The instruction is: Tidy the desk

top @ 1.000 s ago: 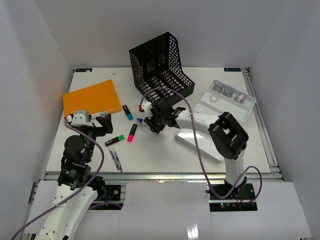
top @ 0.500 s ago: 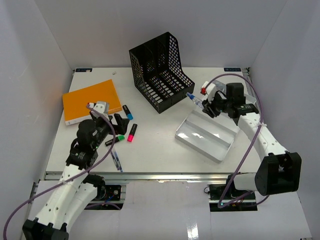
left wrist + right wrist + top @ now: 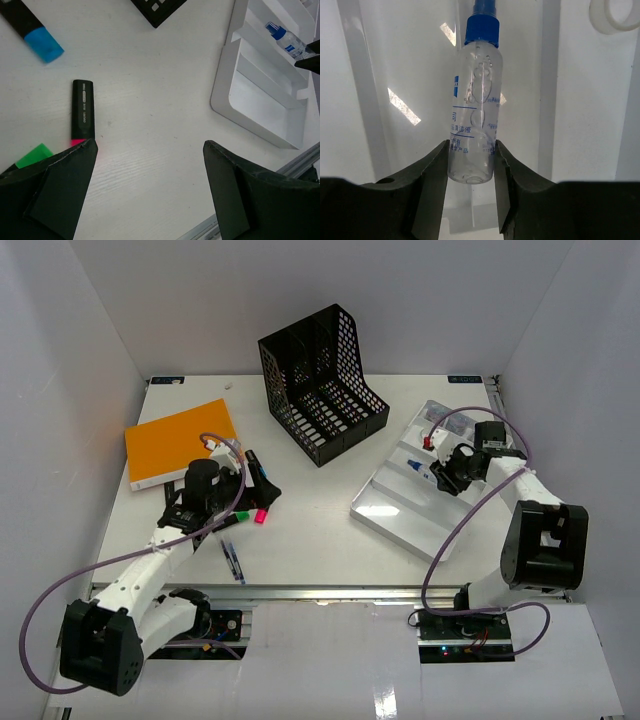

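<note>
- right gripper is clamping the base of a small clear bottle. The bottle's blue cap is pointing away from the gripper.
- the bottle is hanging over a long compartment of the silver tray. Can't tell if it's touching the tray floor.
- a white tape roll is lying in another tray compartment, ahead and to the right of the right gripper, past a divider.
- a black mesh file rack is standing upright, well off to the left of the right gripper and beyond the left one.
- the bottle label is showing blue Chinese print, but it's only partly facing the camera, so I'm not getting a full read.
- left gripper is hovering over bare worktop with its jaws wide apart, holding nothing.
- a pink highlighter is lying just beside the left gripper's left finger, its pink end at the fingertip. The print on its barrel is too small to read.
- a green highlighter is peeking out by the same finger, and a blue highlighter is lying farther ahead and to the left.
- an orange folder is lying flat to the left of the left gripper, and pens are lying behind it, toward the arm base.
- the worktop is white and flat, sitting under both grippers and carrying everything.
- an aluminium rail is running along the worktop's near edge, behind both grippers.
- plain white walls are enclosing the worktop on three sides.
</note>
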`<act>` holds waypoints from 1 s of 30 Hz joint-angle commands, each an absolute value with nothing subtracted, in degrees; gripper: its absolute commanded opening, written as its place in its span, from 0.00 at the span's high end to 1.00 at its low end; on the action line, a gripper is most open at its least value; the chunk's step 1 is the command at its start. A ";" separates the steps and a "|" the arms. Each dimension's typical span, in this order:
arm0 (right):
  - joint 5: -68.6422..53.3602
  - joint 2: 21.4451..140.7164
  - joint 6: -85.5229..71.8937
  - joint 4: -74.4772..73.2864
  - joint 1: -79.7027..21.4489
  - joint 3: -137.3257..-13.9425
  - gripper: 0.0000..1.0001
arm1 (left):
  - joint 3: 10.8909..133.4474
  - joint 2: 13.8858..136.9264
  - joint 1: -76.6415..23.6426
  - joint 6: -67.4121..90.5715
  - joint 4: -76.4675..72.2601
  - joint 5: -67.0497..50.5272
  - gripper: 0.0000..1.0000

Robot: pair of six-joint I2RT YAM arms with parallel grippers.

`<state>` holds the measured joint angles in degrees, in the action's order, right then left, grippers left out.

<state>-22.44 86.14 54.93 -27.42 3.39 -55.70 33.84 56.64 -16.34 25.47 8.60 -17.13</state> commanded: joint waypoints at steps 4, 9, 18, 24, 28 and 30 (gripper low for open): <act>-22.97 89.79 58.39 -26.69 3.84 -61.43 0.43 | 37.96 60.02 -15.47 33.35 7.58 -14.67 0.02; -24.48 88.36 56.50 -26.60 4.09 -62.19 0.16 | 41.27 65.15 -15.33 37.89 10.88 -10.41 0.03; -50.35 73.67 42.95 -35.68 3.75 -64.53 0.06 | 52.20 80.69 -15.37 42.15 15.60 -2.05 0.30; -58.70 65.66 29.51 -22.85 2.46 -51.68 0.04 | 69.15 97.30 -15.52 45.36 31.17 11.24 0.26; -57.50 64.77 30.95 -23.72 2.55 -50.30 0.04 | 74.67 103.17 -15.56 44.15 35.14 15.63 0.21; -58.88 64.35 30.15 -23.05 2.55 -49.47 0.04 | 76.34 104.67 -15.61 43.91 36.08 16.71 0.21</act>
<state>-54.39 65.01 33.51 -25.47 2.39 -50.62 72.60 103.72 -15.63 43.97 29.46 10.22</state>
